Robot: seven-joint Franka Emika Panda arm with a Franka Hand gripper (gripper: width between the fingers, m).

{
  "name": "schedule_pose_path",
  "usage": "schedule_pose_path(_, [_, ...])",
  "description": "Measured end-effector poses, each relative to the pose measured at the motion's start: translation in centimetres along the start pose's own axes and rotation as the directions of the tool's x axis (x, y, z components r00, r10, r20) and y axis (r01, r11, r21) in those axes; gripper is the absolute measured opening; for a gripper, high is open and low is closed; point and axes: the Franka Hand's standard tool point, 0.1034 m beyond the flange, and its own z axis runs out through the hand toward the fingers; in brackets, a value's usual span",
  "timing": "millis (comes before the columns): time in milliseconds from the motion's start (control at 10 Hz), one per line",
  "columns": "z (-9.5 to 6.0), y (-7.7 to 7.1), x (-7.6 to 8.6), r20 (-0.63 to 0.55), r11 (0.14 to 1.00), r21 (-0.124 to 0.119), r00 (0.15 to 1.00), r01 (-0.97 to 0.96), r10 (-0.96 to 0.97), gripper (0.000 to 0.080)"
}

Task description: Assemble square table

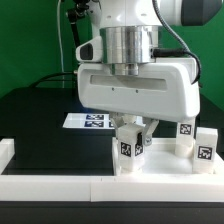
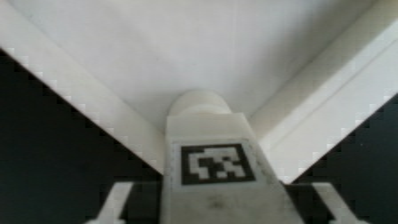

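Observation:
My gripper [image 1: 134,132] points straight down, and its broad white hand fills the middle of the exterior view. It is shut on a white block leg [image 1: 127,156] that stands upright with its tag facing the camera. In the wrist view this leg [image 2: 215,150] runs out between my two fingers [image 2: 128,203]. Its far end sits over a corner of the white rimmed slab [image 2: 178,50], whose raised edges run away on both sides. I can make out the slab in the exterior view. Two more tagged legs [image 1: 184,136] [image 1: 205,152] stand at the exterior view's right.
The marker board [image 1: 88,121] lies flat on the black worktop behind the hand, toward the exterior view's left. A low white wall [image 1: 50,188] runs along the front edge, with a raised end [image 1: 7,156] at the left.

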Motion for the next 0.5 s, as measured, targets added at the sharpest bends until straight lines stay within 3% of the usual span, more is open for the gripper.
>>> schedule_pose_path(100, [0.11, -0.03, -0.27, 0.012, 0.972, 0.001, 0.972, -0.237, 0.237, 0.0291])
schedule_pose_path(300, [0.26, -0.53, -0.67, 0.091, 0.777, 0.004, 0.774, -0.629, 0.626, 0.0291])
schedule_pose_path(400, [0.22, -0.53, -0.49, 0.125, 0.707, 0.007, 0.702, -0.707, 0.701, 0.0291])
schedule_pose_path(500, [0.22, -0.5, -0.47, 0.123, 0.7, 0.005, 0.695, -0.714, 0.708, 0.0291])
